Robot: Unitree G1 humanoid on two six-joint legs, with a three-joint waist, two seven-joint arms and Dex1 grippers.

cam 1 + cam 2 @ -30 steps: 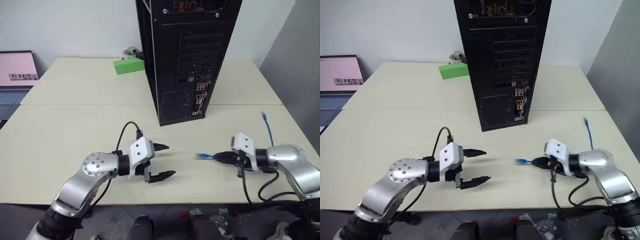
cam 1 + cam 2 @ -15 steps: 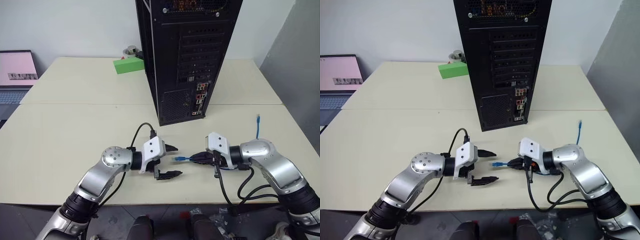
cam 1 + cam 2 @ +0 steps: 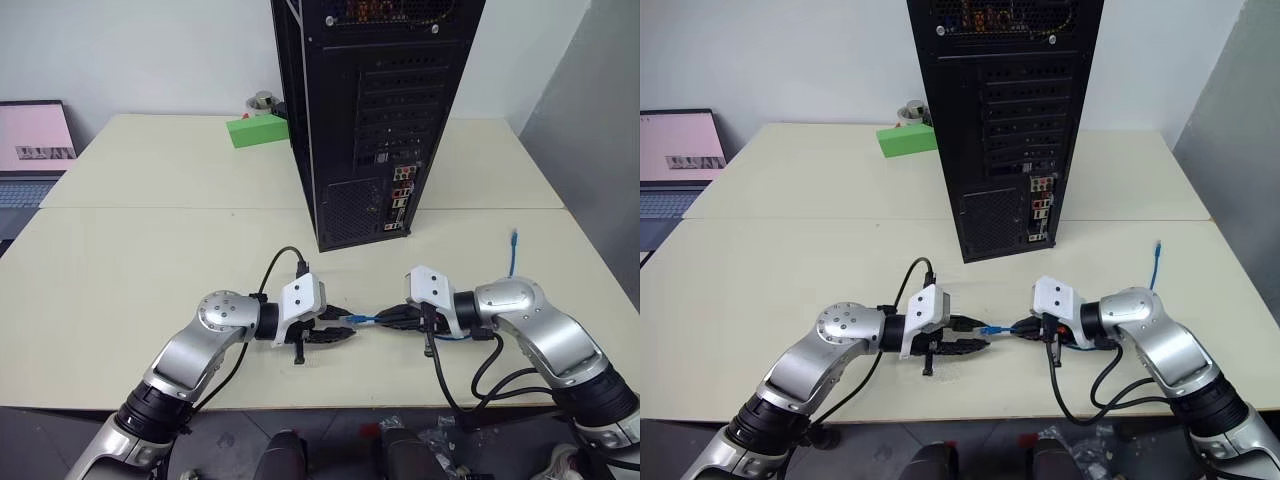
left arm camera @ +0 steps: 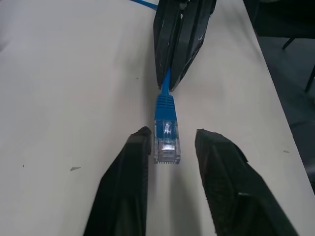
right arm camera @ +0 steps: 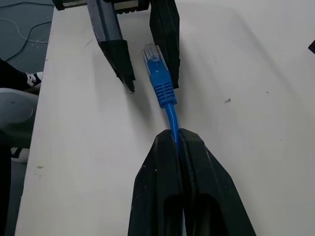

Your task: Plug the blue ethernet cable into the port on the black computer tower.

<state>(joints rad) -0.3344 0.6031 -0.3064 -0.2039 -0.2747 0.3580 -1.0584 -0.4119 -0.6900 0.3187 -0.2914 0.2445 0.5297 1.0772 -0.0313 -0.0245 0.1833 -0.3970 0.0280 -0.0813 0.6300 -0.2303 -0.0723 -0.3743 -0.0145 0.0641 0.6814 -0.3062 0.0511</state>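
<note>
The blue ethernet cable (image 3: 366, 320) is pinched just behind its clear plug (image 4: 166, 143) by my right gripper (image 5: 174, 135), which is shut on it and holds it low over the table. My left gripper (image 4: 170, 135) faces it from the other side. Its two fingers (image 4: 139, 147) stand on either side of the plug, one close against it and the other a small gap away. The cable's far end (image 3: 513, 240) lies on the table to the right. The black computer tower (image 3: 380, 110) stands behind, rear panel toward me, with the port in its connector cluster (image 3: 402, 195).
A green block (image 3: 257, 131) and a small roll (image 3: 262, 101) sit left of the tower. A laptop (image 3: 35, 140) is at the far left. The table's (image 3: 150, 250) front edge runs just under both arms. Black wires loop from both wrists.
My right gripper carried the plug leftward to the centre, and my left arm swung right to meet it. The left fingers have narrowed from wide open to close around the plug.
</note>
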